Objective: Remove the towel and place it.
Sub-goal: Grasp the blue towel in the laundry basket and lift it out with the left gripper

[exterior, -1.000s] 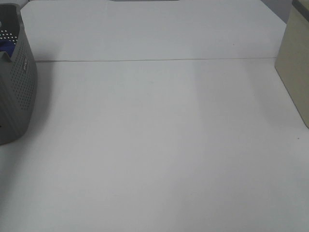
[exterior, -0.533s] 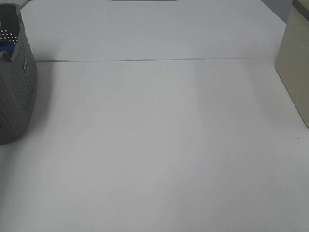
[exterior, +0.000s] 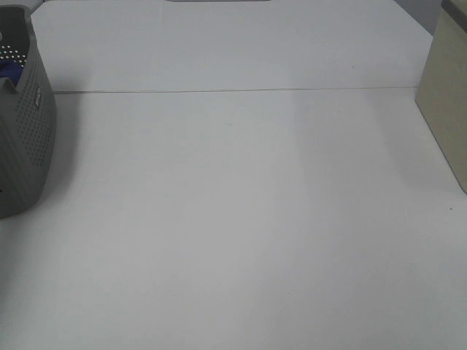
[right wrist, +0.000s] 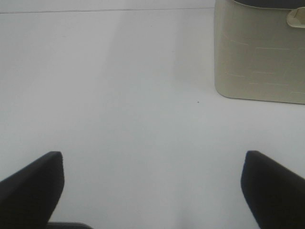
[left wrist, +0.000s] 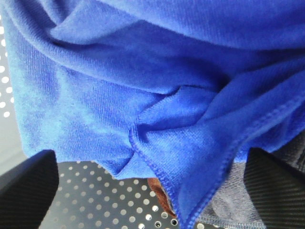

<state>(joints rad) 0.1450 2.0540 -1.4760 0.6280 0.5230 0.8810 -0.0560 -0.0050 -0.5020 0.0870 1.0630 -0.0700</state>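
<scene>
The grey basket (exterior: 29,138) sits at the left edge of the desk (exterior: 233,219). The towel (left wrist: 143,86) lies bunched inside the basket, with a sliver of blue showing over the rim. The left arm's jaws stand wide apart just over that heap, holding nothing. It would be best to press down onto the thick fold rather than the thin hem, clench fully, then lift straight up past the basket's rim. Well right of the basket, the right arm's jaws hang released above the desk. Farthest from the basket stands a beige bin (right wrist: 259,52).
</scene>
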